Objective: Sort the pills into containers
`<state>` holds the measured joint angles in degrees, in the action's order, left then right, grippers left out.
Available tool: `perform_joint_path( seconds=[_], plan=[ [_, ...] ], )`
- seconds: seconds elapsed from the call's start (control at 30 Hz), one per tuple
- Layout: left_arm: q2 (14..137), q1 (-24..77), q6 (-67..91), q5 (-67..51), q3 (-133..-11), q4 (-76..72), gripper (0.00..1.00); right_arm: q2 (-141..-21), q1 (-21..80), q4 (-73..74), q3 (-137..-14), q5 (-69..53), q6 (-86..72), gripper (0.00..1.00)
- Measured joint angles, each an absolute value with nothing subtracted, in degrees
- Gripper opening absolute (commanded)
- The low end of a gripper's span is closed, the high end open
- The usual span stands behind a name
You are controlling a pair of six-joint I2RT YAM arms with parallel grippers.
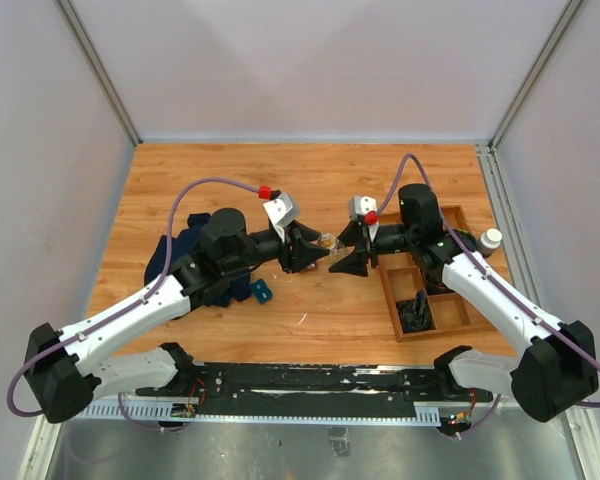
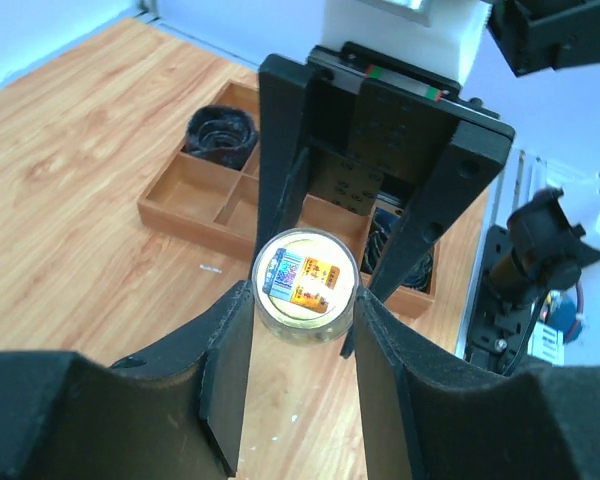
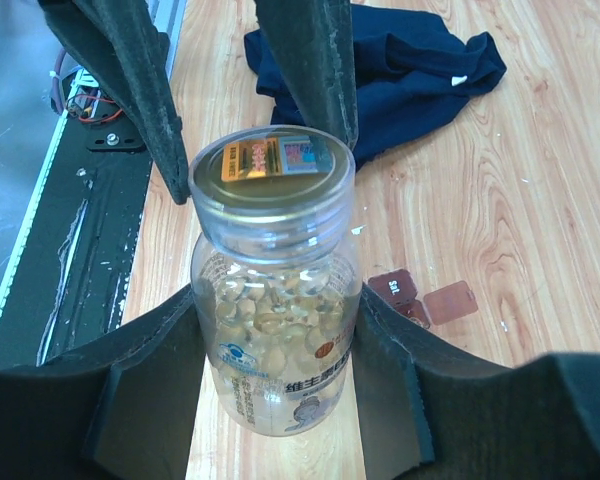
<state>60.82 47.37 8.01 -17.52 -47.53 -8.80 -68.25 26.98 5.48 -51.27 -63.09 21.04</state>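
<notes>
Pills [image 3: 270, 305] in bottle [image 3: 280, 345] held by right hand [image 3: 275, 390], left hand [image 2: 305, 305] pinching its cap [image 3: 270, 165], containers [image 3: 425, 298] on table [image 3: 490, 210] beneath

**Bright, even light; soft shadows, blurred near fingers**

Bright, diffuse light is falling from above onto the wooden table [image 1: 310, 180], and the arms are casting only faint, soft-edged shadows. The pale back wall [image 1: 310, 60] is taking on a lilac tint. In the right wrist view the right gripper's fingers [image 3: 140, 400] are showing as dark, out-of-focus masses, while the pill bottle [image 3: 275, 300] is showing sharp, its clear plastic catching small highlights. In the left wrist view the white housing [image 2: 400, 30] is blowing out to featureless white.
</notes>
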Motion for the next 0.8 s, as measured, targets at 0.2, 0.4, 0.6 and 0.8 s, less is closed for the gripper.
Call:
perform_joint_path(
  seconds=[0.2,0.4,0.6,0.8],
  plan=[
    [64.0,43.3,0.6,-29.7,-49.6,-8.9,0.22,-68.2,27.0,6.8,-51.3,-63.2,21.0,0.01],
    [62.6,41.5,2.0,-31.2,-48.7,-10.0,0.88,-68.0,27.0,6.2,-51.3,-63.5,21.0,0.01],
    [52.3,40.9,9.4,-21.2,-42.9,-11.5,0.95,-68.1,26.9,-1.7,-51.1,-67.0,10.4,0.01],
    [42.9,40.9,19.2,-15.5,-40.3,-12.8,0.89,-69.8,25.3,-16.2,-50.2,-72.1,-7.8,0.01]
  ],
)
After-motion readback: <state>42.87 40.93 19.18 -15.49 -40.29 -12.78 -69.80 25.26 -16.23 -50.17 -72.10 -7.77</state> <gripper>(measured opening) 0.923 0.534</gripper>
